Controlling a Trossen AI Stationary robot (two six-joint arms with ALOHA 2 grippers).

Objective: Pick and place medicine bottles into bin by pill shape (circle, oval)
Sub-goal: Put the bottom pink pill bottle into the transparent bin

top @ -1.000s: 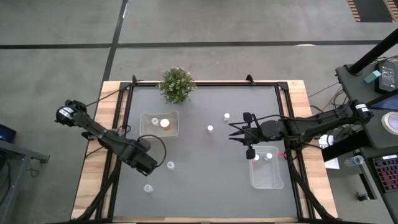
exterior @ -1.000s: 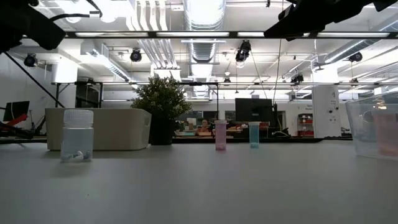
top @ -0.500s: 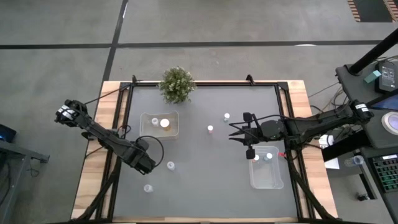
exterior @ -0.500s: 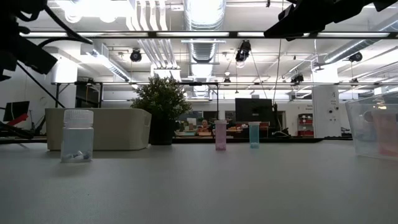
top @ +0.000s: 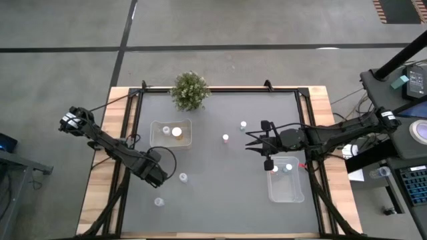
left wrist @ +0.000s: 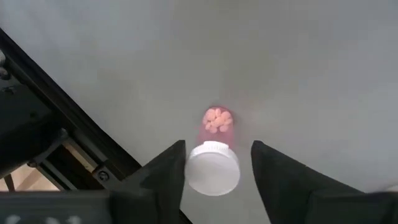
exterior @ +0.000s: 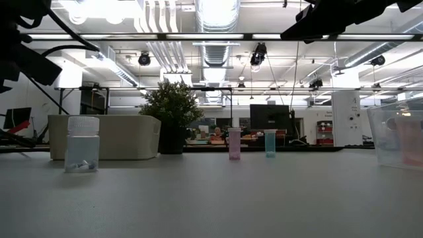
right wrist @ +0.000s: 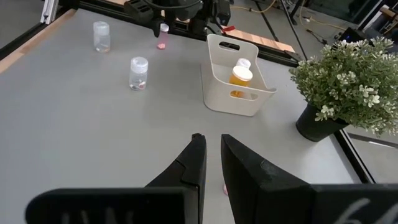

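My left gripper (top: 162, 177) is open near the table's left side, low over a small bottle with a white cap and pink pills (left wrist: 212, 167). The bottle stands on the table between the two fingers, nearer one of them; I cannot tell if that finger touches it. The bottle also shows in the right wrist view (right wrist: 162, 37). My right gripper (top: 251, 142) is shut and empty, above the table right of centre. Two clear bottles (top: 183, 177) (top: 159, 201) stand near my left gripper. A pink bottle (top: 225, 138) and a bluish one (top: 243, 125) stand mid-table.
A white bin (top: 187, 140) at the left holds an orange-amber bottle (right wrist: 239, 81) and a white-capped one. A clear bin (top: 287, 193) at the right holds two bottles. A green potted plant (top: 189, 91) stands at the far edge. A dark frame runs along the table's sides.
My left arm has come down a little over the pink-pill bottle. My right arm has kept still.
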